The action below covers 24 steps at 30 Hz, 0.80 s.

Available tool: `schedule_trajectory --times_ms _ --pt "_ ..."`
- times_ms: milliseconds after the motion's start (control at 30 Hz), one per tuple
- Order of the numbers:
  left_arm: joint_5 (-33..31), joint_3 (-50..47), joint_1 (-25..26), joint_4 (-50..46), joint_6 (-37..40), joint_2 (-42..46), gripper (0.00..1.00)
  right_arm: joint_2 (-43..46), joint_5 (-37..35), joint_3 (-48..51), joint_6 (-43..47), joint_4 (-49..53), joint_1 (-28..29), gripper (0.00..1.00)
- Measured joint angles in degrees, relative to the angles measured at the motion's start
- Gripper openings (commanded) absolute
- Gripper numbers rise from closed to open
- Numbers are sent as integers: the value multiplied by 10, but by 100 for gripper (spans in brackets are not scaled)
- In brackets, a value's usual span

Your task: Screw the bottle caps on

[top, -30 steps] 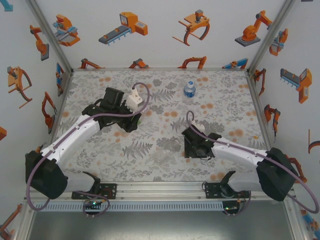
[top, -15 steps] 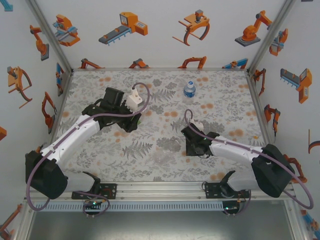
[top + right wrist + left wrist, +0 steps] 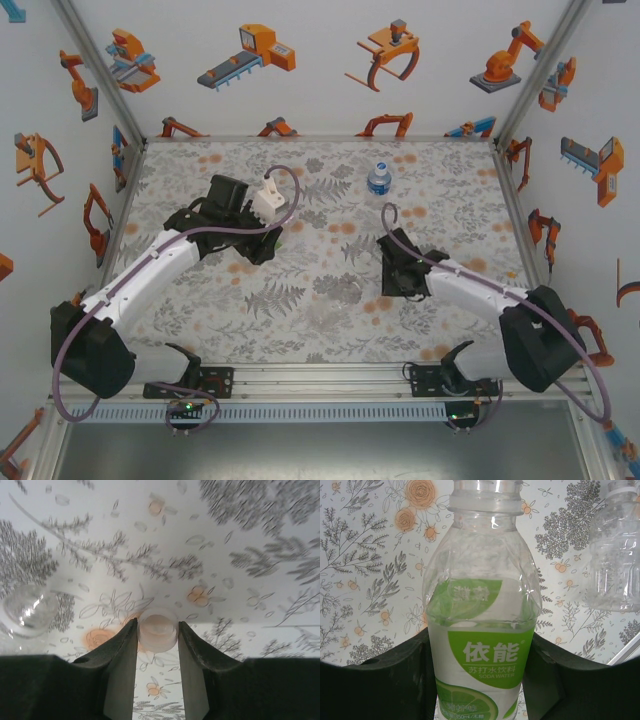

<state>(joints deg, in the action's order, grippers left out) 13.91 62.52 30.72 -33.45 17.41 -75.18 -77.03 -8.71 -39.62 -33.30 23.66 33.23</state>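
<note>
Left jaws were clamped on the green-labelled bottle (image 3: 482, 630), right jaws pinched narrow on a bottle cap (image 3: 157, 627)! Across the floral tabletop (image 3: 450, 190), the left arm (image 3: 150, 270) reached out left of centre and the right arm (image 3: 470, 290) right of centre, well apart. The green-labelled bottle sat between the left jaws, gripped from both sides at its label, with its open, uncapped neck pointing away from the wrist. A colourless bottle (image 3: 27, 611) rested on the tabletop near the right jaws, not touching them. A blue-labelled bottle (image 3: 378, 178) stood upright toward the far edge, away from both arms. Smallest of all was the bottle cap, pale and round, held at the very tips of the right jaws and touching both. Whether it touched the tabletop, I couldn't tell.
</note>
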Motion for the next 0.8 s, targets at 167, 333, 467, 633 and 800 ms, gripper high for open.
schedule_trajectory --times_ms 167,333,467,633,800 --pt "0 0 0 0 0 1 11 -58 23 -66 50 -5 -56 31" --pt "0 0 0 0 2 1 12 -131 54 -127 83 -13 -94 31" --pt "0 0 0 0 2 1 12 -174 71 -150 96 -16 -114 32" --pt "0 0 0 0 3 1 12 -192 80 -159 101 -16 -126 37" --pt "1 0 0 0 4 1 12 -194 81 -164 104 -6 -127 43"
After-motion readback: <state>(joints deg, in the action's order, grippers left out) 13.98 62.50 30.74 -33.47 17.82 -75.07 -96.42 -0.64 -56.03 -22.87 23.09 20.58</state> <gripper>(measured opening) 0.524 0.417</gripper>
